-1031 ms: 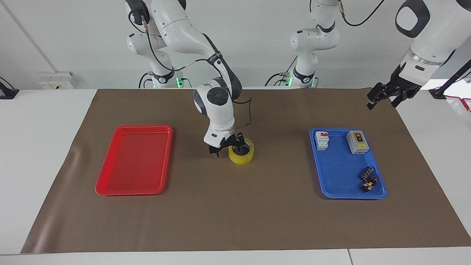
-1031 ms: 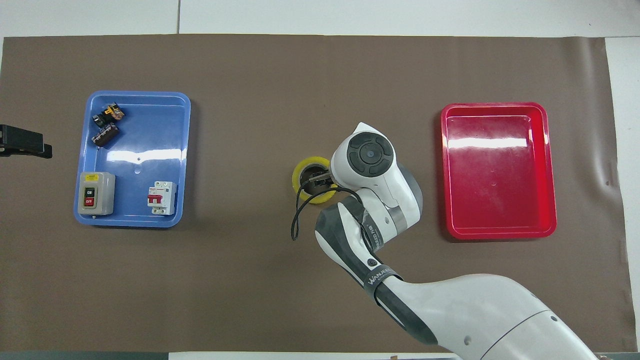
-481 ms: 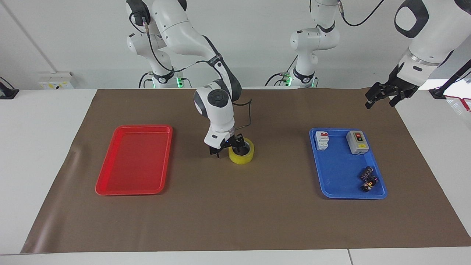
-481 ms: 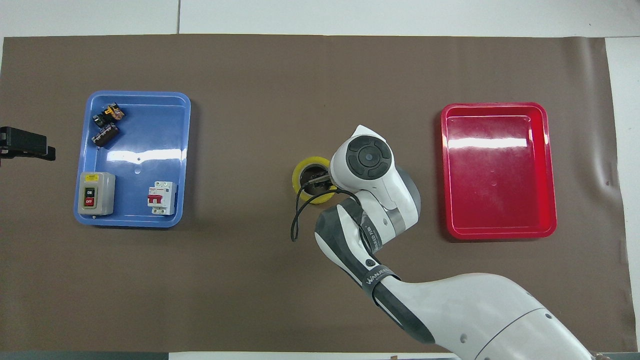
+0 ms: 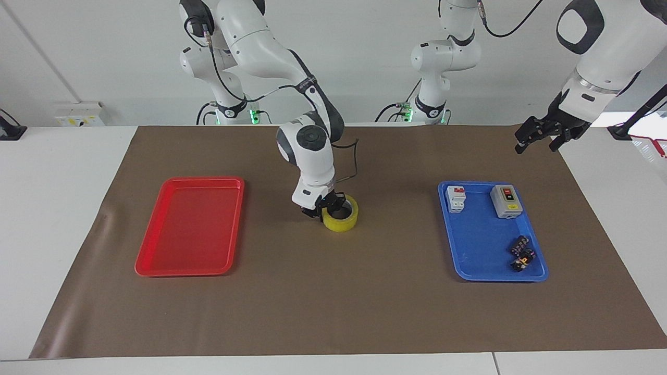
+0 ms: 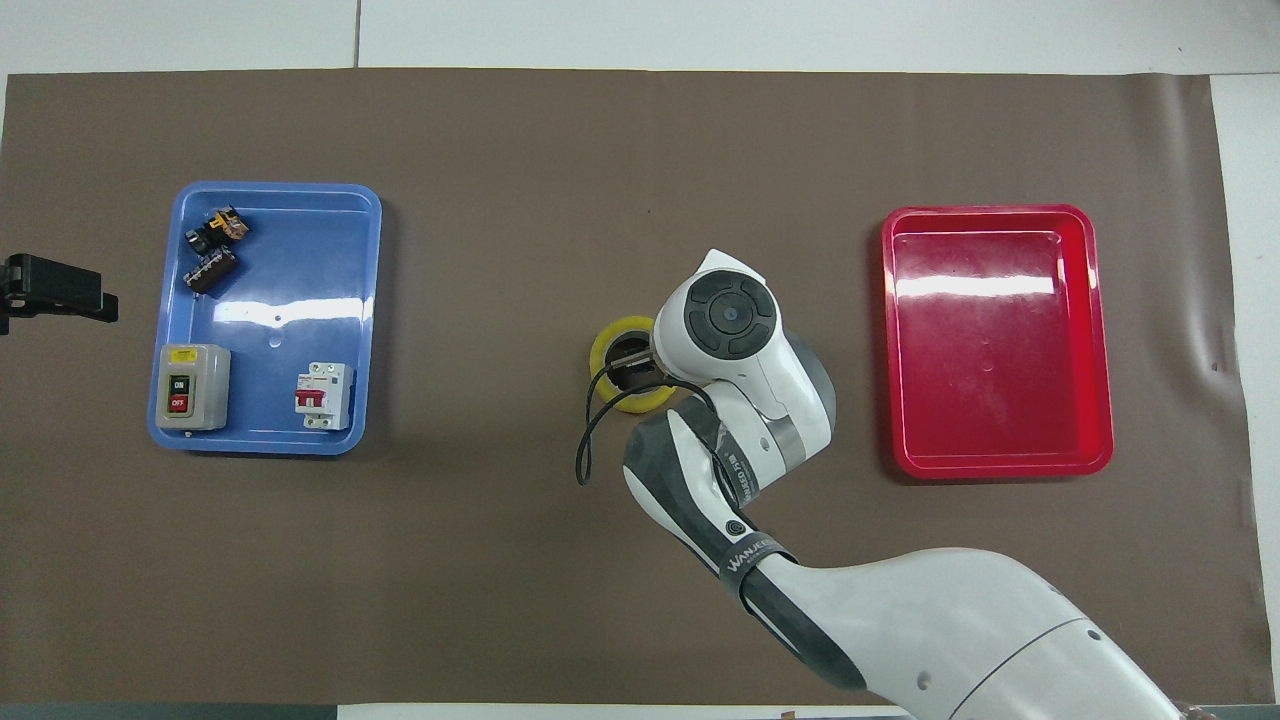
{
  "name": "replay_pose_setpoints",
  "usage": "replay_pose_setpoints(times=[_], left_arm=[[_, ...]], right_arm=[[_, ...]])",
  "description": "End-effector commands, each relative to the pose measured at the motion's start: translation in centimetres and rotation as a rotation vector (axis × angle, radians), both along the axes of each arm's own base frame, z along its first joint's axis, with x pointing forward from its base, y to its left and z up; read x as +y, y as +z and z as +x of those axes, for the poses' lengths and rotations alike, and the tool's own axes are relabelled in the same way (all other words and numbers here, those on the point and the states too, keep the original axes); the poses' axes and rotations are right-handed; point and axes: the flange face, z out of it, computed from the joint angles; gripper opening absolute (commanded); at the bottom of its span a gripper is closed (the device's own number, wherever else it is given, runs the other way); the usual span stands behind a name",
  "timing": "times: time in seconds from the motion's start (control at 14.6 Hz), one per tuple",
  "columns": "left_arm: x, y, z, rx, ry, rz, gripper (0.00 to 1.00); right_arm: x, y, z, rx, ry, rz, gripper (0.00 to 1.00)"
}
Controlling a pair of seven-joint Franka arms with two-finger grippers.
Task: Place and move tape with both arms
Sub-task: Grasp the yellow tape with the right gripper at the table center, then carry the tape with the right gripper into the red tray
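Observation:
The yellow tape [image 5: 344, 222] sits on the brown mat midway between the two trays; it also shows in the overhead view [image 6: 611, 346]. My right gripper [image 5: 326, 210] is down on it, one finger inside the ring and one outside, shut on the wall toward the right arm's end. In the overhead view the right wrist covers part of the roll and the right gripper [image 6: 631, 367] shows inside the ring. My left gripper [image 5: 539, 138] hangs open and empty in the air over the middle of the mat's edge at the left arm's end, and waits; it shows at the edge of the overhead view [image 6: 60, 290].
A red tray [image 5: 190, 271] [image 6: 1000, 467] lies empty toward the right arm's end. A blue tray [image 5: 482, 245] [image 6: 275, 300] toward the left arm's end holds a grey switch box [image 5: 506, 201], a white breaker [image 5: 456, 199] and small dark parts [image 5: 522, 252].
My right gripper's fingers have closed in on the tape's wall and the wrist has shifted slightly toward the tape. The left gripper has drifted a little over the mat's edge.

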Motion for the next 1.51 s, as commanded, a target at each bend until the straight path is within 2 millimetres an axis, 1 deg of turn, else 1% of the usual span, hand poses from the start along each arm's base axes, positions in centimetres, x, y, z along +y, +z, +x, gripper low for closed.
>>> replay_pose_setpoints(times=[0.0, 0.14, 0.21, 0.27, 0.34, 0.48, 0.55, 0.62, 0.69, 0.82, 0.89, 0.96, 1.03, 1.17, 1.24, 1.37, 1.44], left_arm=[[-0.4, 0.0, 0.0, 0.014, -0.016, -0.019, 1.0], [-0.3, 0.0, 0.0, 0.014, -0.014, -0.019, 1.0], [-0.4, 0.0, 0.0, 0.013, -0.016, -0.019, 1.0], [-0.4, -0.1, 0.0, 0.016, -0.016, -0.019, 1.0], [-0.3, -0.1, 0.0, 0.014, -0.014, -0.019, 1.0], [-0.4, 0.0, -0.1, 0.014, -0.016, -0.019, 1.0], [-0.4, -0.1, 0.0, 0.014, -0.016, -0.019, 1.0], [-0.4, 0.0, -0.1, 0.013, -0.016, -0.019, 1.0], [-0.4, 0.0, -0.1, 0.014, -0.016, -0.019, 1.0], [-0.4, -0.1, -0.2, 0.016, -0.016, -0.019, 1.0], [-0.4, -0.1, -0.2, 0.016, -0.016, -0.019, 1.0], [-0.4, -0.1, -0.2, 0.017, -0.016, -0.019, 1.0], [-0.4, -0.1, -0.2, 0.016, -0.016, -0.019, 1.0], [-0.4, -0.1, -0.2, 0.016, -0.016, -0.019, 1.0], [-0.4, -0.1, -0.2, 0.014, -0.016, -0.019, 1.0], [-0.4, -0.1, -0.2, 0.016, -0.016, -0.019, 1.0], [-0.4, -0.1, -0.2, 0.014, -0.016, -0.019, 1.0]], right_arm=[[0.5, 1.6, 0.7, 0.003, -0.019, 0.003, 0.0], [0.3, 2.1, 0.9, -0.002, -0.032, 0.008, 0.0], [-0.2, 2.4, 1.3, -0.005, -0.041, 0.01, 0.0], [-1.1, 3.8, 1.7, -0.017, -0.055, 0.017, 0.0], [-2.4, 5.0, 2.3, -0.022, -0.076, 0.019, 0.0], [-6.3, 8.2, 3.8, -0.041, -0.131, 0.03, 0.0], [-8.8, 9.9, 4.6, -0.046, -0.156, 0.031, 0.0], [-11.2, 11.1, 5.1, -0.046, -0.165, 0.027, 0.0], [-13.7, 12.3, 5.6, -0.048, -0.157, 0.022, 0.0], [-20.0, 13.8, 6.7, -0.043, -0.132, 0.008, 0.0], [-22.3, 14.5, 6.8, -0.037, -0.108, 0.001, 0.0], [-24.7, 14.9, 6.8, -0.026, -0.092, -0.006, 0.0], [-27.5, 14.9, 6.9, -0.014, -0.066, -0.013, 0.0], [-32.4, 14.5, 6.9, -0.006, -0.015, -0.018, 0.0], [-34.5, 13.9, 6.5, -0.001, -0.001, -0.02, 0.0], [-36.9, 12.5, 5.5, -0.015, 0.012, -0.025, 0.0], [-37.7, 11.3, 4.8, -0.024, 0.02, -0.028, 0.0]])
